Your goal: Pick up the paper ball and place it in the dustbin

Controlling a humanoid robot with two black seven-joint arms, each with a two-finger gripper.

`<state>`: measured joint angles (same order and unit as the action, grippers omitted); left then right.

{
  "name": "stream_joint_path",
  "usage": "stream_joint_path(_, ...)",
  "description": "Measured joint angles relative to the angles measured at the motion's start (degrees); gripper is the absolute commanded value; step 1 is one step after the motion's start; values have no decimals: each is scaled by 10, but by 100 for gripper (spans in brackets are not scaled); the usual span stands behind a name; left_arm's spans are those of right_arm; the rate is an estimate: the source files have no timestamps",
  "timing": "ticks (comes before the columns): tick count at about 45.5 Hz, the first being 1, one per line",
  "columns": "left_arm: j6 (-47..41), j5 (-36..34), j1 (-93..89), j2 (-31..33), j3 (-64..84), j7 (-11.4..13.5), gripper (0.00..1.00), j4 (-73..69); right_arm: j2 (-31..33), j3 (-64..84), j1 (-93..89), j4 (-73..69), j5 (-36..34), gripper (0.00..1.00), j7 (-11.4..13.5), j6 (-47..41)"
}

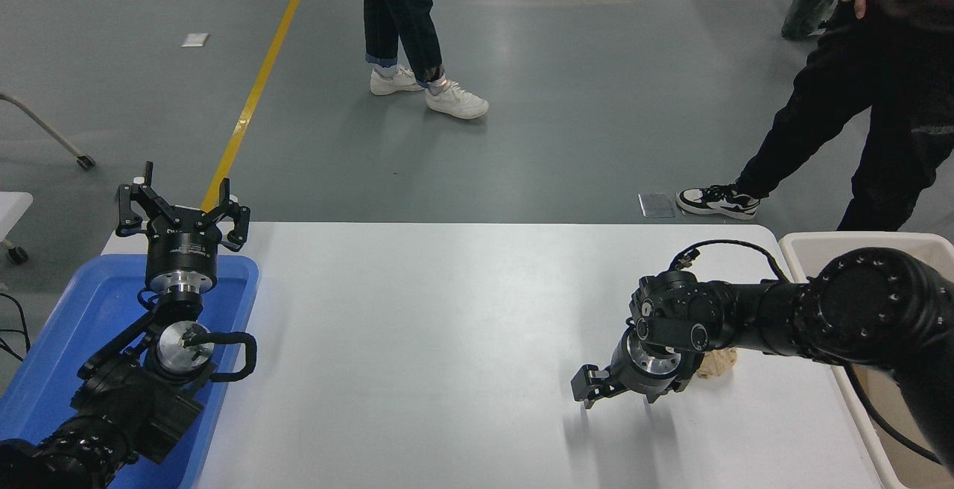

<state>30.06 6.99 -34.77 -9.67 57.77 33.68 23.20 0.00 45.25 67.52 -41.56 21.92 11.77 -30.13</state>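
White table (447, 310), right hand (622, 392) open beside paper ball (717, 362)

White table (447, 325), rounded corners. Blue tray (67, 355) lies on its left edge. Tan paper ball (718, 361) rests on the surface near the right edge; cream dustbin (820, 244) stands just beside that edge.

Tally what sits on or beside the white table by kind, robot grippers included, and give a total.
Robot grippers: 2, the left gripper and the right gripper
Paper balls: 1, the paper ball
Blue trays: 1, the blue tray
Dustbins: 1, the dustbin
Total: 5
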Motion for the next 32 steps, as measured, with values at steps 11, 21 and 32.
stream_joint_path(11,0,0,0,0,1,0,99,0,0,0,-4,4,0,100,0,0)
stream_joint_path(21,0,0,0,-1,-3,1,99,0,0,0,3,4,0,100,0,-2)
stream_joint_path(32,0,0,0,-1,-4,2,99,0,0,0,58,-19,-10,100,1,-6)
